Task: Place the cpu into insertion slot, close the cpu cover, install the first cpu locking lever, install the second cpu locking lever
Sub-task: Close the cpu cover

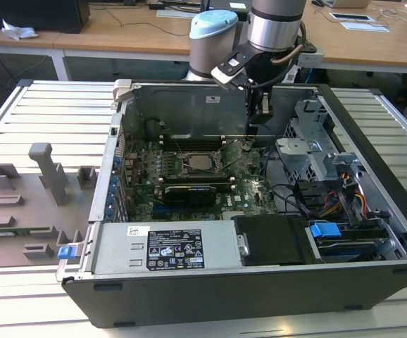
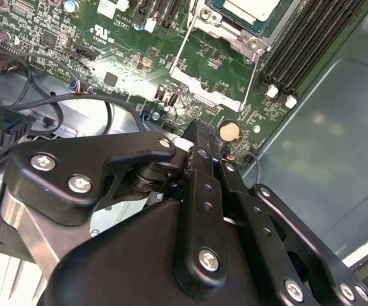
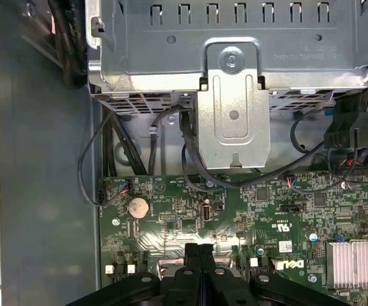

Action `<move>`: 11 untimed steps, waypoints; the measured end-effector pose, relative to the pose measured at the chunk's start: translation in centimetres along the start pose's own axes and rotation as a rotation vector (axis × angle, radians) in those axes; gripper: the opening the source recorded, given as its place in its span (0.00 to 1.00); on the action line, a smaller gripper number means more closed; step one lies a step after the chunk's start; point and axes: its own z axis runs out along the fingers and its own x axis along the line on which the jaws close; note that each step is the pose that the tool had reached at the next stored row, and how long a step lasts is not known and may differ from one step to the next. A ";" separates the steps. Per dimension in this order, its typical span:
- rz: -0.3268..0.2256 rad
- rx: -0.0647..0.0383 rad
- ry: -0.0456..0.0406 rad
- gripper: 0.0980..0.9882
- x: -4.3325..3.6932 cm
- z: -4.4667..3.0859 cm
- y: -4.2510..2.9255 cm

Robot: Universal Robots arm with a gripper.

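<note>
Open PC case (image 1: 210,282) sits mid-tabletop (image 1: 41,113), reaching towards the edge at the exterior view's right. A grey fixture tray (image 1: 20,211) lies by the opposite edge.

Arm enters the case from the tabletop's far edge. Gripper (image 1: 263,113) is inside, near the case's far wall and beside the metal drive cage (image 3: 233,95). In both wrist views the fingers (image 3: 192,255) are pressed together w/ nothing between them. Tips hang above the green board (image 3: 337,197), near the coin battery (image 3: 138,206) and apart from the socket.

Cpu (image 1: 202,163) lies in the insertion slot (image 1: 186,160), approx. mid-board. Cpu cover (image 2: 232,33) stands open, swung up off the chip. Its two thin side bars (image 2: 183,48) run out from the socket corners across the board.
</note>
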 end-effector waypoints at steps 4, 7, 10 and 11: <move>0.000 0.000 0.0000 0.01 0.00 0.24 0.02; 0.000 0.000 0.0000 0.01 0.01 0.37 0.02; 0.000 0.000 0.0000 0.01 0.01 0.52 0.04; 0.000 0.000 0.0000 0.01 0.01 0.56 0.04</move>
